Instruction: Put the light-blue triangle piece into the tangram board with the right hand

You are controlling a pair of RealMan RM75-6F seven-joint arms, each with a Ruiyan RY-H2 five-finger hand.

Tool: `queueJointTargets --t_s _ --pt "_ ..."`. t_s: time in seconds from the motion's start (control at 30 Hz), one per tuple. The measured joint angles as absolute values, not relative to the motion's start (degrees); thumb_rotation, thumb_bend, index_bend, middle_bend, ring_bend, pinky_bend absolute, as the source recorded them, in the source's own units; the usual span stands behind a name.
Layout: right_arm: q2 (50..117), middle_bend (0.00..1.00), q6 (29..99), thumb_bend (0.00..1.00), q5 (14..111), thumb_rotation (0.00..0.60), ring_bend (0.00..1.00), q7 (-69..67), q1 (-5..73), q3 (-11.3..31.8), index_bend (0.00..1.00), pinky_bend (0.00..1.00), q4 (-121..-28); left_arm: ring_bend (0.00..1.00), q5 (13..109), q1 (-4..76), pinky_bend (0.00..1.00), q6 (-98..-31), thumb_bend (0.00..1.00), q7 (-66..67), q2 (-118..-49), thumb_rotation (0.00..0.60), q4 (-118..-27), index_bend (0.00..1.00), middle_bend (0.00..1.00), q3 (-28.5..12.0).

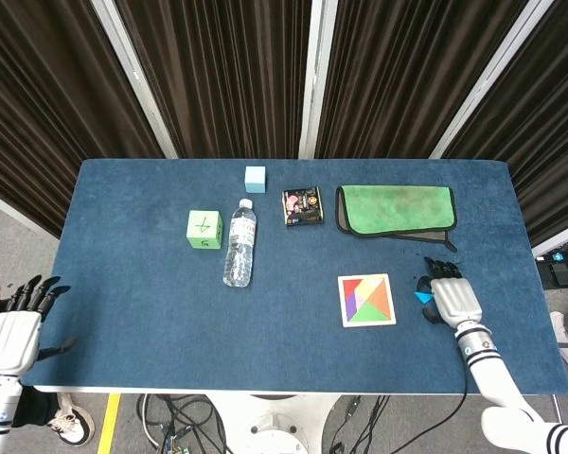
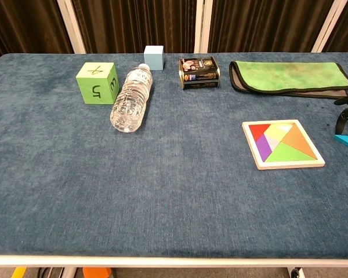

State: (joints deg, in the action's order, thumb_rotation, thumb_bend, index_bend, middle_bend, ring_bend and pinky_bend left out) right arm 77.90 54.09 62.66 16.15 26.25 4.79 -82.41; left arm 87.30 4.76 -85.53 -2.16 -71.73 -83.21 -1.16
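Light-blue triangle piece [image 1: 422, 297] lies on the worktop [image 1: 151, 303] just right of the tangram board [image 1: 366, 300], half under my right hand [image 1: 452, 297]. Its fingers reach down around the piece; whether they grip it yet I cannot tell. I judge this the grasp step: next I must pinch, lift, and carry left. The board holds red, purple, green, orange and yellow pieces, with a pale gap near its top edge. My left hand [image 1: 17, 331] idles open off the edge.
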Motion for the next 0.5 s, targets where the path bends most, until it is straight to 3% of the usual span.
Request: queueJointTargets --t_s 0.5 --pt "77.8 0.00 54.0 0.18 61.8 0.600 0.00 16.1 26.5 4.8 0.45 0.00 -82.2 0.01 87.2 4.7 0.13 -85.4 0.00 -2.1 -71.4 0.600 -83.5 0.22 0.12 -1.1"
